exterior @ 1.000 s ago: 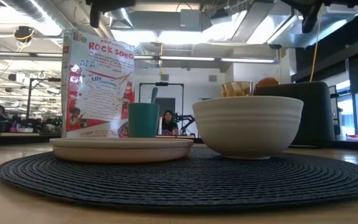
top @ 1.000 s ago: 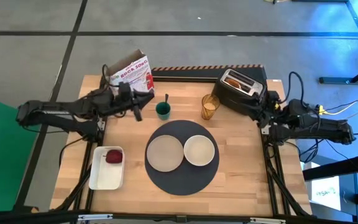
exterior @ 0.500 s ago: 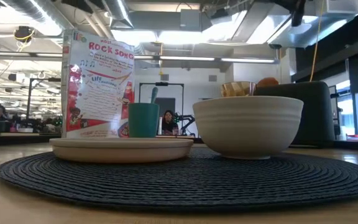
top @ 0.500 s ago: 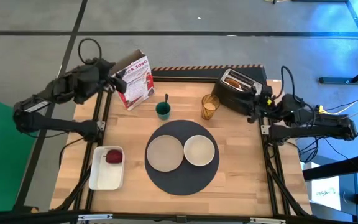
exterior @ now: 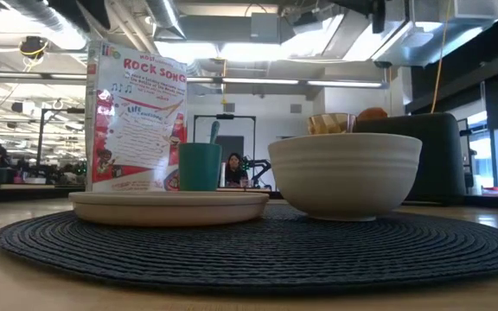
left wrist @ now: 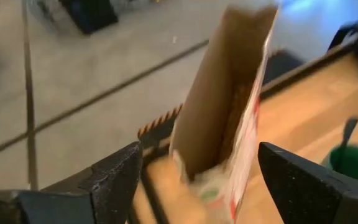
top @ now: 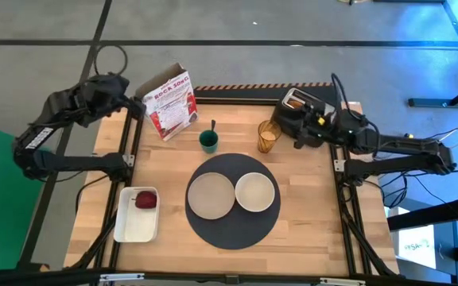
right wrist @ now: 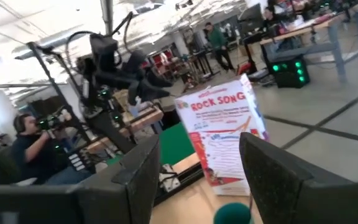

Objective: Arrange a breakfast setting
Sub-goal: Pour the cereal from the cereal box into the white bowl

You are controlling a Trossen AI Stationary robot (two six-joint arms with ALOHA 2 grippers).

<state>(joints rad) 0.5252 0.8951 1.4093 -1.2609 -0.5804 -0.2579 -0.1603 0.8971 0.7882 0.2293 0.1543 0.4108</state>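
Observation:
A dark grey round mat (top: 233,226) lies mid-table and carries a beige plate (top: 211,195) and a white bowl (top: 254,191). Beyond it stand a small green cup (top: 208,142) and an amber glass (top: 268,137). The red fruit (top: 145,199) lies in a white tray (top: 133,225). A toasted round (top: 296,101) sticks out of the black toaster (top: 312,110). My left gripper (top: 130,102) stands open off the table's far left corner; the upright cereal box (left wrist: 225,118) shows beyond its fingers, untouched. My right gripper (top: 299,135) hovers open by the toaster's near left corner.
The cereal box (top: 170,103) stands at the table's far left. The toaster and a black strip (top: 237,94) line the far edge. Bare wood (top: 308,230) lies right of the mat and along the near edge. People sit in the room behind (right wrist: 33,140).
My left gripper has drawn back from the space in front of the cereal box, up and toward the table's far left corner; the box stands as before. My right gripper has gone toward the table's left, from the right edge to the toaster's near left corner.

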